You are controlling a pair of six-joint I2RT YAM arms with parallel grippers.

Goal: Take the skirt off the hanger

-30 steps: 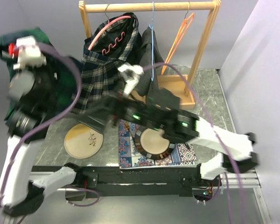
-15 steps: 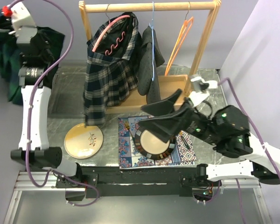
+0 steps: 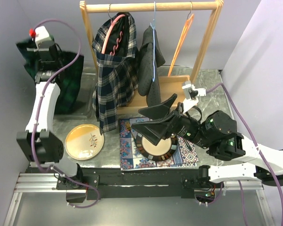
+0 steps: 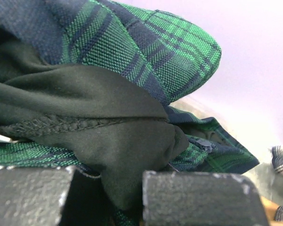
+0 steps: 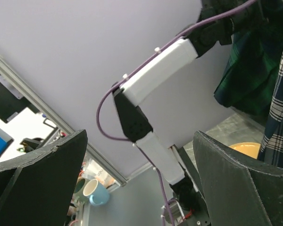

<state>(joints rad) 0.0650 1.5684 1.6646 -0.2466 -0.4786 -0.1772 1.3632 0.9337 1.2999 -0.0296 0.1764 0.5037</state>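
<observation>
Clearly left hand (image 4: 106, 188) grips the green skirt (image 4: 132, 61), right hand (image 3: 137, 120) wide open, empty

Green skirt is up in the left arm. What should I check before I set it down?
1. Left jaws shut on the green plaid skirt: ok.
2. Skirt apart from the wooden rack: ok, it hangs to the rack's left.
3. Orange hanger bare on the rail: ok.
4. Right jaws open, holding nothing: ok.
5. Skirt's hem clear of the table: cannot tell.
</observation>
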